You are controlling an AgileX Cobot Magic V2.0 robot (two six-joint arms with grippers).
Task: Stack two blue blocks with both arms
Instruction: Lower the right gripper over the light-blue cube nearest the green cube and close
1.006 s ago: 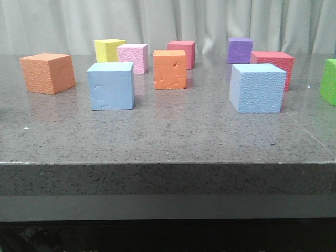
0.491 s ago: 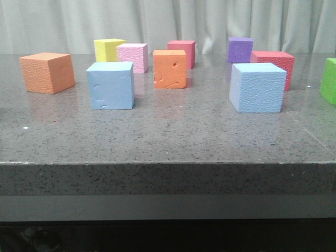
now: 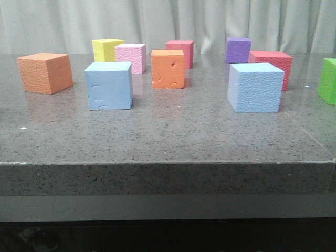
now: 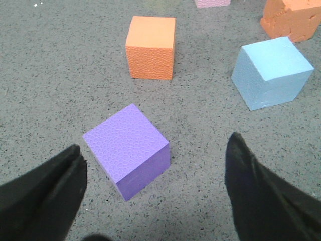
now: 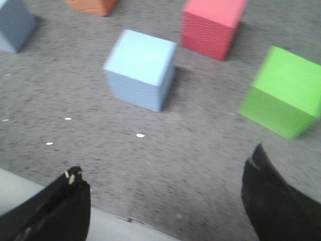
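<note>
The smooth blue block with jigsaw cut lines stands left of centre on the table. The larger pebbled blue block stands to the right. Neither gripper shows in the front view. My left gripper is open above the table, over a purple cube. The smooth blue block lies farther off, to one side. My right gripper is open and empty over the table's near edge. The pebbled blue block stands ahead of it, and the smooth one is at the frame's corner.
On the grey stone table stand orange cubes, and yellow, pink, red, purple and green cubes. A green cube and a red one flank the pebbled block. The table edge shows.
The whole front view has slid a few pixels to the left. The blocks keep their places relative to one another.
</note>
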